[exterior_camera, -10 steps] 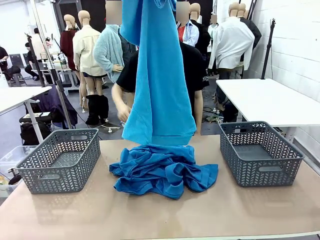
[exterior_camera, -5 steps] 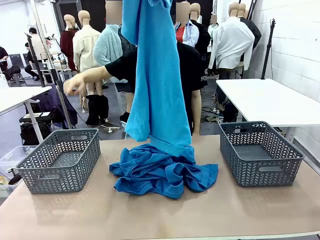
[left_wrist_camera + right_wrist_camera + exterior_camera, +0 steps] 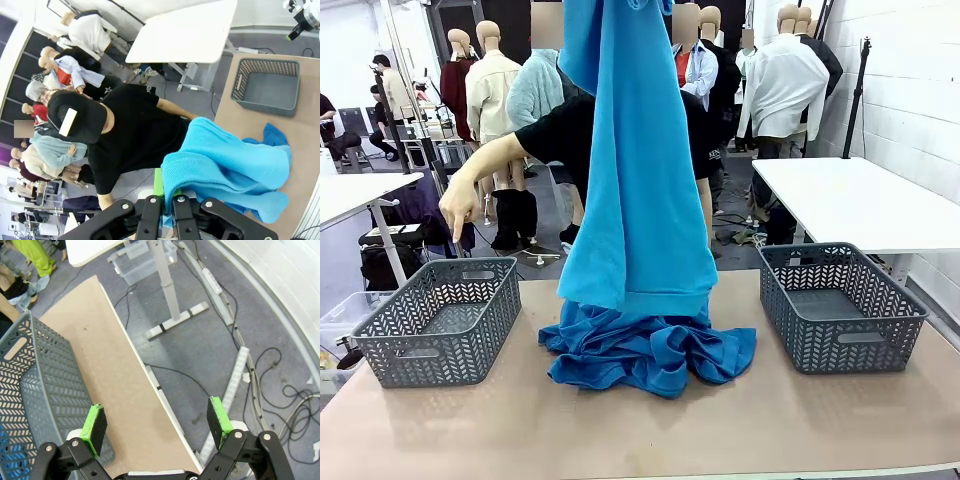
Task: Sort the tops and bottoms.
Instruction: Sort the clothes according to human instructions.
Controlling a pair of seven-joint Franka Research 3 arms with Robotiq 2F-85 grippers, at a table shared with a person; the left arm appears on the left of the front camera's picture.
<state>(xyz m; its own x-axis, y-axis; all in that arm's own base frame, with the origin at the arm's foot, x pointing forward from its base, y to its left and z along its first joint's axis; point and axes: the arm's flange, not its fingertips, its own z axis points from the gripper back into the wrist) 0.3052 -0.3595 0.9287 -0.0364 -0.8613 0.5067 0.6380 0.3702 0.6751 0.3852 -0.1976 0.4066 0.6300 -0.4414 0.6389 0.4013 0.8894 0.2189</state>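
Beige tabletop (image 3: 800, 420) fills the near part of the front view, with a room of clothes racks and white tables behind it. On the table stand two grey baskets with a herringbone lattice: the left basket (image 3: 440, 320) near the left edge and the right basket (image 3: 840, 305) near the right edge, well apart. Between them lies a pile of blue clothes (image 3: 650, 350), crumpled in the middle of the table.

A blue top (image 3: 640, 180) hangs straight down from above the picture's upper edge, and its lower hem touches the top of the pile. In the left wrist view the left gripper (image 3: 164, 202) is clenched on a fold of this blue top (image 3: 220, 165), the cloth bunched between its fingers and draping away toward the table.

A person (image 3: 570, 130) in a black shirt stands at the far side, partly hidden by the hanging cloth. The person's hand (image 3: 460, 205) is stretched out to the side, pointing down above the left basket.

The right gripper (image 3: 157, 425) is spread wide with nothing between its green pads (image 3: 95, 427), above the table's edge beside the right basket (image 3: 35, 380), over a floor strewn with cables
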